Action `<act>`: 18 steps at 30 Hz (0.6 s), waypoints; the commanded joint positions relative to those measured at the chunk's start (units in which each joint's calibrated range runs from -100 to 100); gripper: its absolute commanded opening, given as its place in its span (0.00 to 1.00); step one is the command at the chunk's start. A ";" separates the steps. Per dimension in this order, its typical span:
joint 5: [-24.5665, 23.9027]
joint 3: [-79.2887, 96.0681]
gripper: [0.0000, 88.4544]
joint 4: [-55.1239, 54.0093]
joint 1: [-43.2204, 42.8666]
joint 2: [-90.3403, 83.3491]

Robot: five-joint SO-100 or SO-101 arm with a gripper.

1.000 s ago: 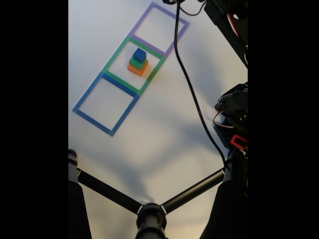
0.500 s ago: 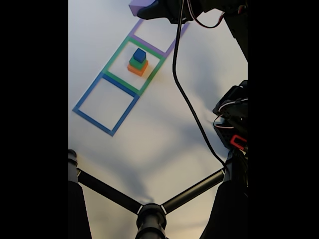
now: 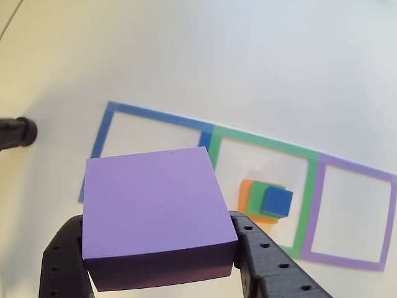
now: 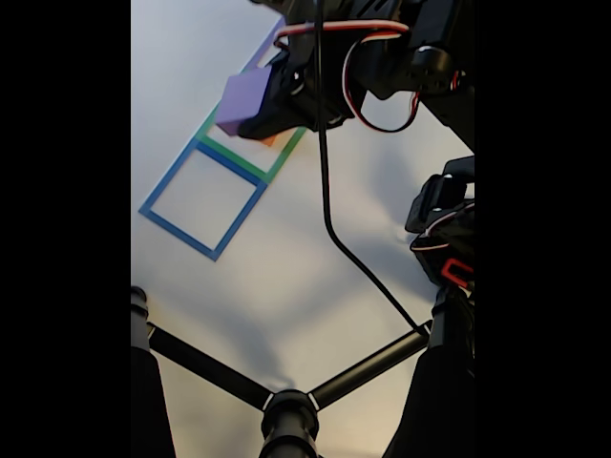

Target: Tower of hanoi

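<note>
Above the white table (image 3: 260, 56), the black two-finger gripper (image 3: 162, 261) holds a big purple foam-like cube (image 3: 155, 211) up in the air. Its two black fingers (image 3: 260, 254) squeeze the cube from both sides, so the cube cannot fall. The cube looks smooth and soft, with flat faces and sharp corners.

On the table lie three flat tape squares in a row. In the other view the blue tape square (image 3: 111, 124) is nearest the left edge, the green tape square (image 3: 304, 186) is in the middle, and the purple tape square (image 3: 344, 214) is nearest the right edge. The squares look like parking spots for the blocks.

Inside the green square sits a little tower: a flat orange block (image 3: 247, 197) at the bottom, a green block (image 3: 263, 189) on it, and a small blue cube (image 3: 276, 202) on top. Big goes under small, so the tower stands steady.

The purple cube is the biggest, so I think it needs an empty square. In the fixed view it hangs over an edge of the green square.
</note>
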 commanded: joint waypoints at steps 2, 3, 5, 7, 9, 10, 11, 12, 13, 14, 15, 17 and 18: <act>1.89 2.25 0.13 -0.84 -6.36 -3.07; 1.89 4.07 0.13 -1.98 -7.12 -3.47; 1.89 10.25 0.13 -6.43 -8.57 -5.31; 1.89 18.70 0.13 -13.55 -9.64 -7.63; 1.89 27.24 0.13 -20.83 -9.95 -9.72; 1.89 31.15 0.13 -24.31 -9.95 -10.52; 1.89 35.15 0.13 -27.96 -9.79 -11.32; 1.89 38.60 0.13 -31.28 -9.64 -11.88; 1.89 42.42 0.13 -35.56 -9.56 -12.28; 1.89 45.23 0.13 -39.05 -9.49 -12.36; 1.89 48.14 0.13 -43.01 -9.34 -12.28; 1.89 53.78 0.13 -51.35 -9.18 -11.56; 1.89 56.32 0.13 -55.39 -9.11 -11.00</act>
